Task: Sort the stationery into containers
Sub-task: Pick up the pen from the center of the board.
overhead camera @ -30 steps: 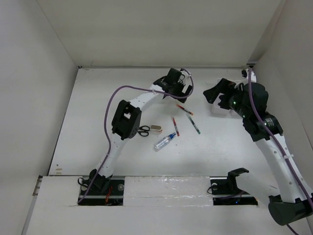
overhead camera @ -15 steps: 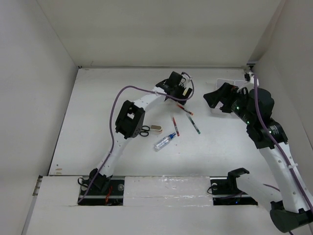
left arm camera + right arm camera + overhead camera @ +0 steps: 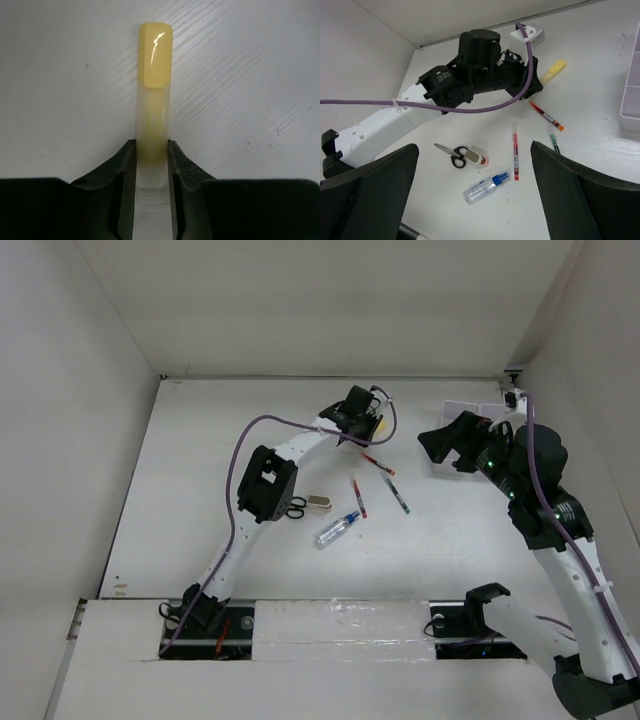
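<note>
Tool (image 3: 151,146) of outstretched left arm (image 3: 290,445) tight around yellow highlighter (image 3: 155,70)

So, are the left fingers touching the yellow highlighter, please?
Touching: the left wrist view shows the left gripper fingers pressed against both sides of the yellow highlighter.

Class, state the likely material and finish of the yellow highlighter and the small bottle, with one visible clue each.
Yellow highlighter: probably glossy plastic; bright glare streaks on its cap, translucent barrel. Small bottle: likely clear plastic, hard to confirm; the white table shows through its body.
</note>
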